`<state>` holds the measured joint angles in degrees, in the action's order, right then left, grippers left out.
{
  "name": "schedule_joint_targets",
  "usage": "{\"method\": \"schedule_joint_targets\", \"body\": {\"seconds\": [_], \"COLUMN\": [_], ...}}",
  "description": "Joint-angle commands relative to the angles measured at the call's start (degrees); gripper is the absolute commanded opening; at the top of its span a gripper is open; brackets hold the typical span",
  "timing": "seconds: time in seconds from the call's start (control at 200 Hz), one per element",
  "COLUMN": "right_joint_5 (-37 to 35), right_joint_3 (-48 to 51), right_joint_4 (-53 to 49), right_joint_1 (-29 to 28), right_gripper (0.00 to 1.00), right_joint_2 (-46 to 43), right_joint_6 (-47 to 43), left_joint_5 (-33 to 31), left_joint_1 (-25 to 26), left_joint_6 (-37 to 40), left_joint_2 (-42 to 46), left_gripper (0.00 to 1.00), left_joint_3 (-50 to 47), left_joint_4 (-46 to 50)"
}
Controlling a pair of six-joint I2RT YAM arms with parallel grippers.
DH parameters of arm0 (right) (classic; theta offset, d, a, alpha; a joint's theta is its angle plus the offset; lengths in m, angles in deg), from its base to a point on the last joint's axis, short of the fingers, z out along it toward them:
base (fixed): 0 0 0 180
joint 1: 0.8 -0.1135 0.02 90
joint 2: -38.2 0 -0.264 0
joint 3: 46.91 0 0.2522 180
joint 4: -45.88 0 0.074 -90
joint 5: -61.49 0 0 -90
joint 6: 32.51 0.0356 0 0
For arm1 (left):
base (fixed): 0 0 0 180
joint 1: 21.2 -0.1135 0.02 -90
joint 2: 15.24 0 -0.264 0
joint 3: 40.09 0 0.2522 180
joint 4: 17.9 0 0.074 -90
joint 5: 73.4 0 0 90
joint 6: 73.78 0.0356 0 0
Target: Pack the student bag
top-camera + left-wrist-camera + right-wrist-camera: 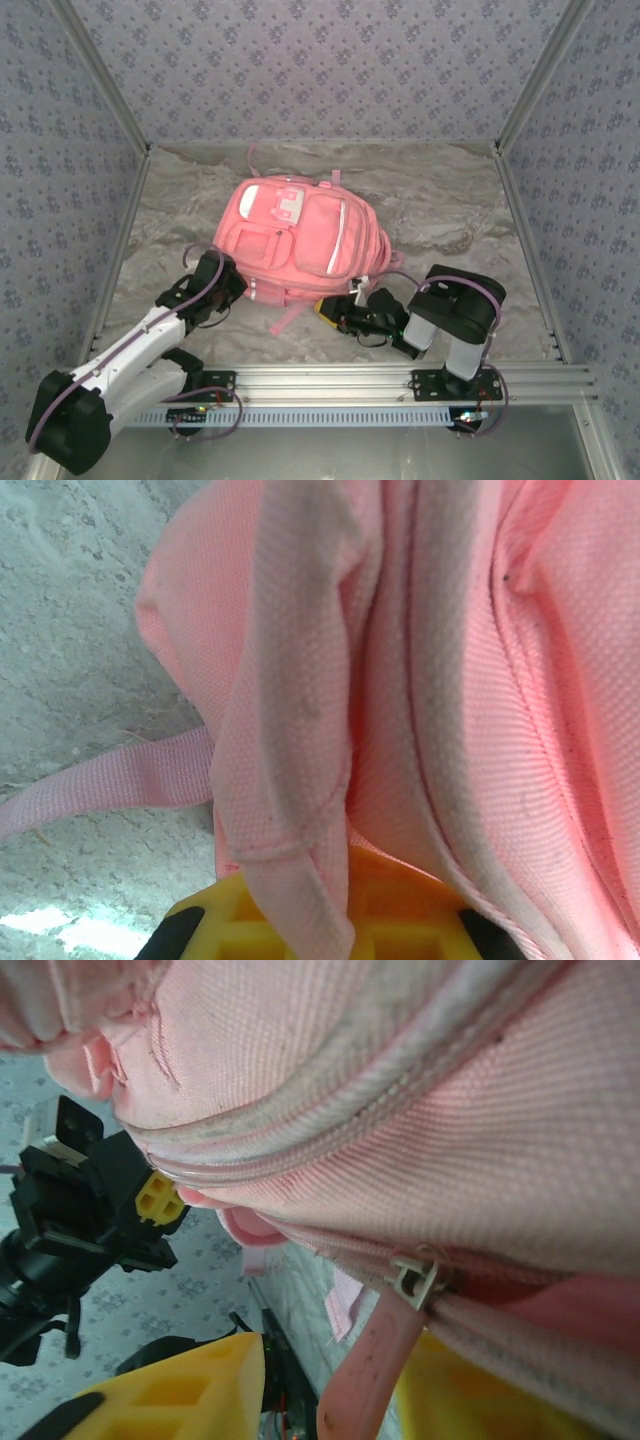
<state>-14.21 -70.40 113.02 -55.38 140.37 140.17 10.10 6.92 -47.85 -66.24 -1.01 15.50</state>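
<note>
The student bag (pixel 300 240), a large pink backpack, lies front side up in the middle of the table. At its lower left edge, my left gripper (pixel 232 283) is shut on a fold of the pink fabric (pixel 300 780), which runs down between the yellow fingers (pixel 400 920). My right gripper (pixel 340 312) is at the bag's lower right corner. Its yellow fingers (pixel 170 1390) stand apart, and the pink zip pull (pixel 365 1370) hangs between them from a white slider (pixel 415 1280). There is a gap on the pull's left side. The left gripper (pixel 150 1200) also appears beyond the bag (pixel 400 1080).
The marbled table top (pixel 450 200) is enclosed by patterned walls on three sides. An aluminium rail (pixel 350 380) carrying both arm bases runs along the near edge. A pink strap (pixel 110 780) trails on the table by the bag's near side.
</note>
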Motion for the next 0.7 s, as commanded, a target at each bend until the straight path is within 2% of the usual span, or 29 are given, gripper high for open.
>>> {"method": "schedule_joint_targets", "body": {"seconds": [0.0, 0.105, 0.275, 0.55, 0.694], "right_joint_5": [-1.49, -2.41, -3.86, -6.61, -7.88], "right_joint_3": [2.37, 2.66, 3.00, 3.32, 3.08], "right_joint_4": [-1.01, -0.95, -0.97, -0.92, -0.83], "right_joint_1": [0.50, 0.14, -0.42, -0.88, -1.57], "right_gripper": [0.45, 0.44, 0.34, 0.36, 0.31], "right_joint_2": [-0.74, -0.54, -1.00, -2.11, -1.72], "right_joint_6": [2.64, 2.97, 3.01, 3.94, 4.64], "left_joint_5": [-2.68, -2.64, -2.46, -2.02, -1.90], "left_joint_1": [-0.28, -0.29, -0.37, -0.28, -0.32], "left_joint_6": [0.08, 0.03, 0.04, -0.22, -0.17], "left_joint_2": [0.47, 0.38, 0.29, 0.64, 0.90], "left_gripper": [0.00, 0.00, 0.00, 0.00, 0.00], "left_joint_3": [2.45, 2.45, 2.03, 1.66, 1.62], "left_joint_4": [-1.01, -1.10, -1.35, -1.53, -1.58]}}
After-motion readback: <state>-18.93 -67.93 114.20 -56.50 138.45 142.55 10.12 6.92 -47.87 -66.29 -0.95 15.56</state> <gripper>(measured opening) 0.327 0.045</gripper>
